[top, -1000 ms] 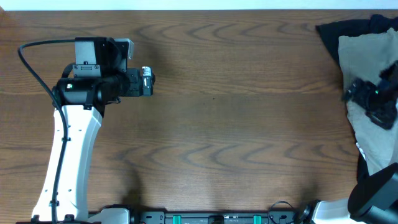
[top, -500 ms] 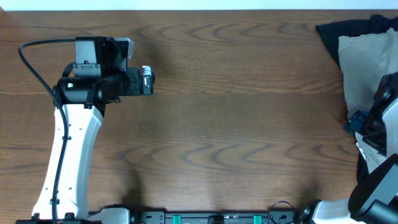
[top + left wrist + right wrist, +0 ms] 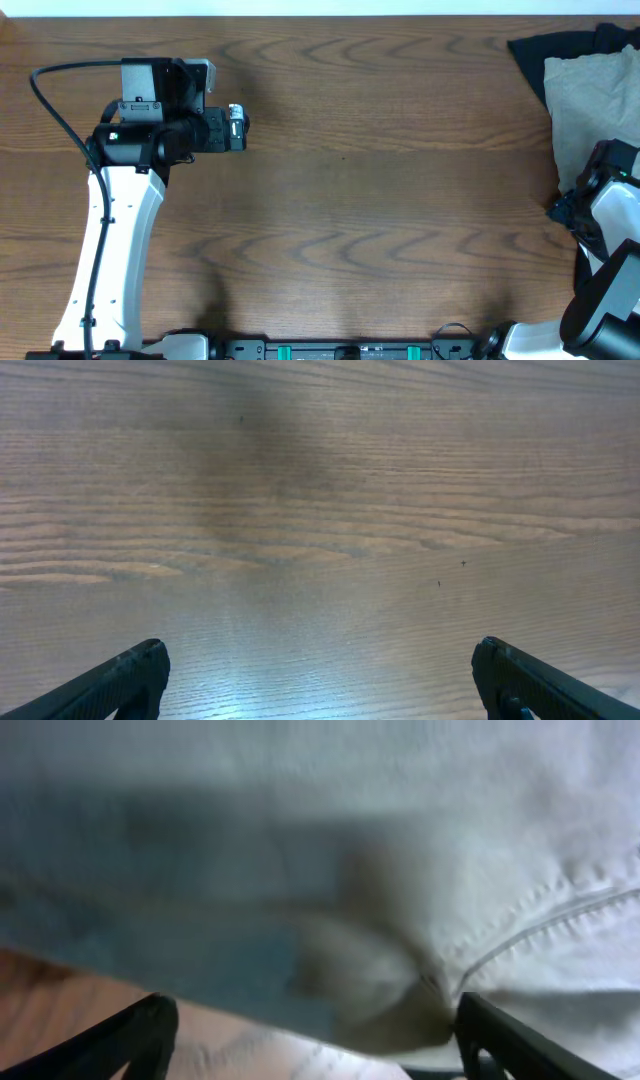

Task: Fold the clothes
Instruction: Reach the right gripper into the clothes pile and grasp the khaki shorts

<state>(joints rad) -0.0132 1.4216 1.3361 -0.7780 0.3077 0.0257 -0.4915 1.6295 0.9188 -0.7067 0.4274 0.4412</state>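
Folding seems unstarted: the clothes (image 3: pixel 330 840) lie bunched just before the spread right pincer (image 3: pixel 315 1025), while the left pincer (image 3: pixel 320 675) hangs spread, well apart.

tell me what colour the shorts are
The shorts are pale khaki-green, plain with no pattern; the overhead view shows it best.

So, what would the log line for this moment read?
left pincer: open, over table | right pincer: open, at shorts | fold: not started
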